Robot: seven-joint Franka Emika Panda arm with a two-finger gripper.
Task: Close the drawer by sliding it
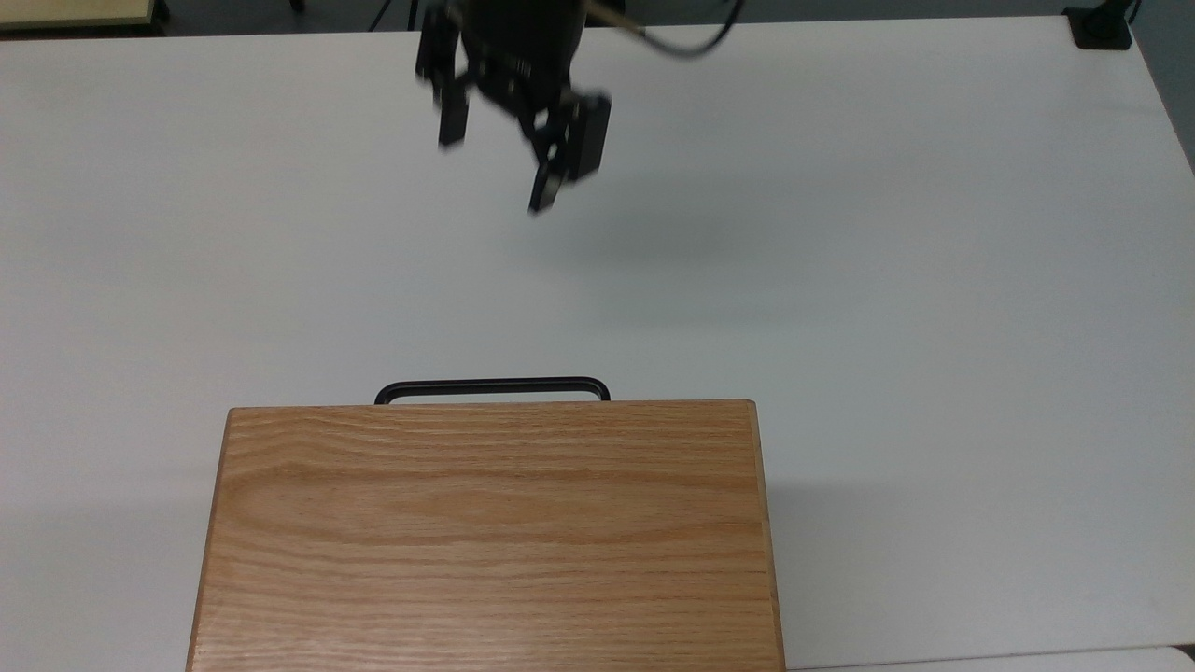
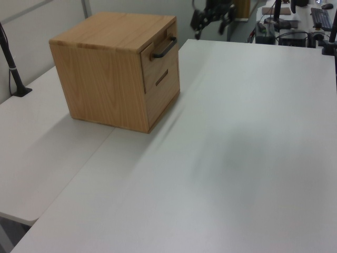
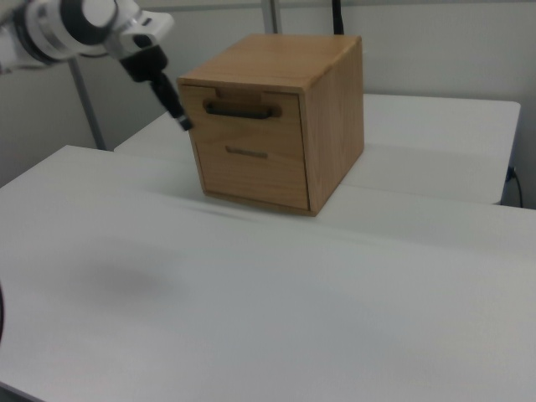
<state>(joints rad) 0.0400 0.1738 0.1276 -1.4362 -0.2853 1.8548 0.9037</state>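
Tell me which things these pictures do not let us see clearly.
- Top view: the cabinet top hides the drawer front; just the black handle sticks out.
- Top view: the upper edge cuts off the arm above the gripper, which is motion-blurred.
- Left view: the gripper is blurred.

A wide white table (image 1: 887, 280) carries an oak cabinet (image 2: 105, 89) with bold grain on its top. A black pole (image 2: 10, 58) stands at the left view's left edge.
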